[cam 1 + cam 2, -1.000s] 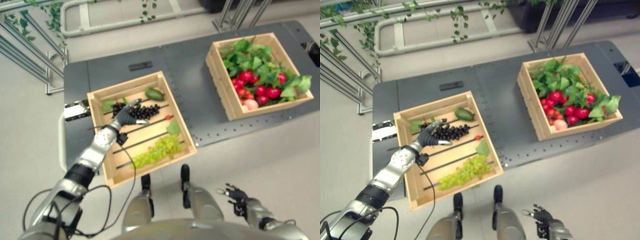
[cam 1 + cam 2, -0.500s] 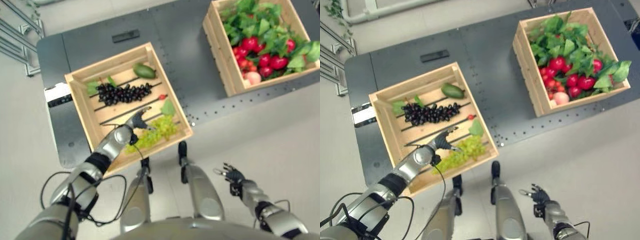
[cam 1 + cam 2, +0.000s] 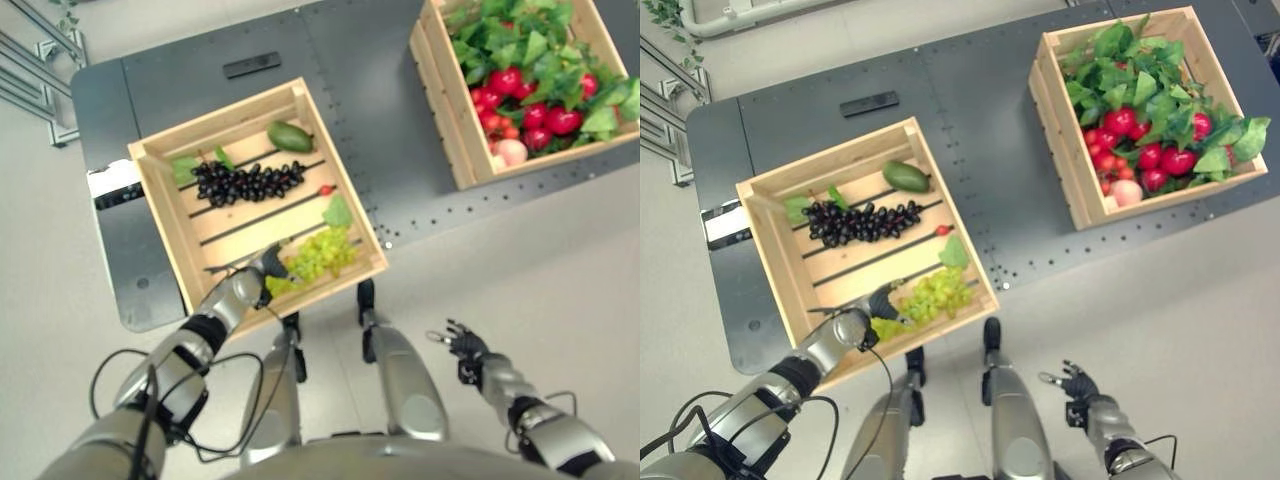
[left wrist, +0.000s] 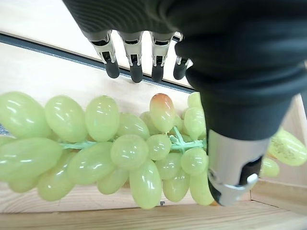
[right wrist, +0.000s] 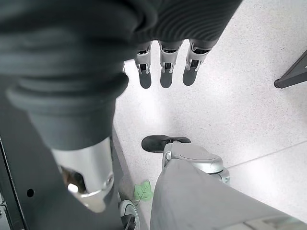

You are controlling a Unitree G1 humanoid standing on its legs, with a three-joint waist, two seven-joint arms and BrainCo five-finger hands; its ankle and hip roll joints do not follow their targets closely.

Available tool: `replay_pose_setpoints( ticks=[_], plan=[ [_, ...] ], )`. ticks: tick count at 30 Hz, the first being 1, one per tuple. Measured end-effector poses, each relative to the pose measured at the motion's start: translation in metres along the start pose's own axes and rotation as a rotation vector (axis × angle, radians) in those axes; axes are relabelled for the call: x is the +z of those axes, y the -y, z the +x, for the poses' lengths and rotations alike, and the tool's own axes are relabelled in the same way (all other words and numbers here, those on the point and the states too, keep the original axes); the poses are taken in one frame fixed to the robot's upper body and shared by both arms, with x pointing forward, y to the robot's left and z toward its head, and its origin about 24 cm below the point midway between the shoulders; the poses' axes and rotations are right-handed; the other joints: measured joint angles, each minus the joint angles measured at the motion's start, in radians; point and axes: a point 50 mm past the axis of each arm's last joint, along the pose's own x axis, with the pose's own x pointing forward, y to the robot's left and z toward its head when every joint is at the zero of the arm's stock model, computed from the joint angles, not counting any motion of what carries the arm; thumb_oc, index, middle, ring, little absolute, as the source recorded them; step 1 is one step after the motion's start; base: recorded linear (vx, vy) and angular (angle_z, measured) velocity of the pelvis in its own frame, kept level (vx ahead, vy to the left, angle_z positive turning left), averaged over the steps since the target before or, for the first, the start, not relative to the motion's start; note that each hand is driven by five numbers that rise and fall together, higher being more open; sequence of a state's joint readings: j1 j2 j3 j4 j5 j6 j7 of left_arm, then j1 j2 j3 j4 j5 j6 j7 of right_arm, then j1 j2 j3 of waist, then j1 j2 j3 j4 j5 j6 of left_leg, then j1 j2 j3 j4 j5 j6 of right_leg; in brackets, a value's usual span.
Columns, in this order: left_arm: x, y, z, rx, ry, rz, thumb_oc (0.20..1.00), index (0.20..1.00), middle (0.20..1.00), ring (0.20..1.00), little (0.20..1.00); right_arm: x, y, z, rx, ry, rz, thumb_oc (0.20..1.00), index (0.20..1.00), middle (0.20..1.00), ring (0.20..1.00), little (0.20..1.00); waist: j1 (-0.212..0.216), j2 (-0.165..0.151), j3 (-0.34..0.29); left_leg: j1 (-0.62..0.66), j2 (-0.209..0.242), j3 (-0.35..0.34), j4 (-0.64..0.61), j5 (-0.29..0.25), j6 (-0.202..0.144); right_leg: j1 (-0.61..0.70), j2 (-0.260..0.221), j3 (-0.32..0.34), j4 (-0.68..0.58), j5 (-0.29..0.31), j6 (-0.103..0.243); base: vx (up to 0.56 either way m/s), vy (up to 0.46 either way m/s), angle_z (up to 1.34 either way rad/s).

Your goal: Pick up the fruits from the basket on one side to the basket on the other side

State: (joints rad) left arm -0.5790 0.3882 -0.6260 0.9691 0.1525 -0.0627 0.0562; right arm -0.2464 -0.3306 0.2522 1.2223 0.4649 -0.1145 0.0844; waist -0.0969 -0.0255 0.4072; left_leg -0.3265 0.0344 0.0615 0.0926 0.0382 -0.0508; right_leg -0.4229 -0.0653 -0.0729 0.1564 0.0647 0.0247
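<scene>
— How are the fingers of your left hand [image 3: 262,274] now?
— They are quite straight and spread, above the green grape bunch [image 4: 120,153]. In the left wrist view the dark tips stand just over the grapes and the thumb comes down beside the bunch. You hold nothing yet; whether a tip touches a grape I cannot tell.

— And your right hand [image 3: 1076,385]?
— It hangs low at your right side, over the floor, with the fingers relaxed and apart, and it is empty.

— What surface do you have in front of you?
— A dark grey table [image 3: 970,110] on a pale speckled floor [image 3: 1200,330]. The left wooden crate [image 3: 768,262] has a slatted bottom, the right wooden crate [image 3: 1052,120] stands well apart from it. A small black bar [image 3: 869,103] lies on the table behind the left crate.

— How does the fruit look?
— The green grapes lie at the near edge of the left crate; one grape has a reddish spot. Further back lie a dark grape bunch [image 3: 860,220], a green avocado [image 3: 905,177], a small red fruit [image 3: 943,230] and some leaves. The right crate has red fruits [image 3: 1140,160] under many green leaves.
</scene>
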Motion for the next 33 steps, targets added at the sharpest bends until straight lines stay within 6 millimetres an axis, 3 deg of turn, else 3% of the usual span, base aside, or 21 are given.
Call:
replay_pose_setpoints(
  ticks=[12,19,24,28,33],
  plan=[
    [0.005,-0.026,0.005,0.118,-0.004,0.054,1.000,1.000,1.000,1.000,1.000,0.022,-0.016,0.003,0.053,0.094,-0.013,1.000,1.000,1.000,1.000,1.000,-0.003,-0.033,0.018,-0.039,0.000,0.022,0.035,-0.014,0.002,-0.043,0.001,0.022,0.019,0.005,0.002,-0.03,-0.013,-0.05],
    [0.013,-0.031,0.007,0.174,0.014,0.053,1.000,1.000,1.000,1.000,1.000,0.025,-0.020,0.004,0.053,0.106,-0.011,1.000,1.000,1.000,1.000,1.000,0.001,-0.042,0.020,-0.076,-0.003,0.024,0.066,-0.027,0.007,-0.069,-0.002,0.030,0.022,0.010,0.009,-0.02,-0.013,0.00],
    [0.018,-0.047,0.010,0.222,0.002,0.067,1.000,1.000,1.000,1.000,1.000,0.024,-0.025,0.004,0.067,0.108,-0.018,1.000,1.000,1.000,1.000,1.000,-0.001,-0.065,0.021,-0.088,-0.003,0.032,0.075,-0.029,0.009,-0.081,-0.003,0.038,0.018,0.013,0.014,0.00,-0.005,-0.02],
    [0.017,-0.045,0.011,0.205,-0.010,0.090,1.000,1.000,1.000,1.000,1.000,0.026,-0.030,0.005,0.072,0.113,-0.012,1.000,1.000,1.000,1.000,1.000,-0.010,-0.083,0.024,-0.088,-0.005,0.043,0.074,-0.033,0.014,-0.083,-0.004,0.045,0.017,0.018,0.014,0.02,-0.006,-0.07],
    [0.017,-0.044,0.012,0.182,-0.019,0.099,1.000,1.000,1.000,1.000,1.000,0.026,-0.034,0.005,0.075,0.113,-0.005,1.000,1.000,1.000,1.000,1.000,-0.024,-0.083,0.024,-0.078,-0.006,0.044,0.074,-0.035,0.011,-0.072,-0.006,0.045,0.013,0.023,0.008,0.01,-0.003,-0.02]
  ],
)
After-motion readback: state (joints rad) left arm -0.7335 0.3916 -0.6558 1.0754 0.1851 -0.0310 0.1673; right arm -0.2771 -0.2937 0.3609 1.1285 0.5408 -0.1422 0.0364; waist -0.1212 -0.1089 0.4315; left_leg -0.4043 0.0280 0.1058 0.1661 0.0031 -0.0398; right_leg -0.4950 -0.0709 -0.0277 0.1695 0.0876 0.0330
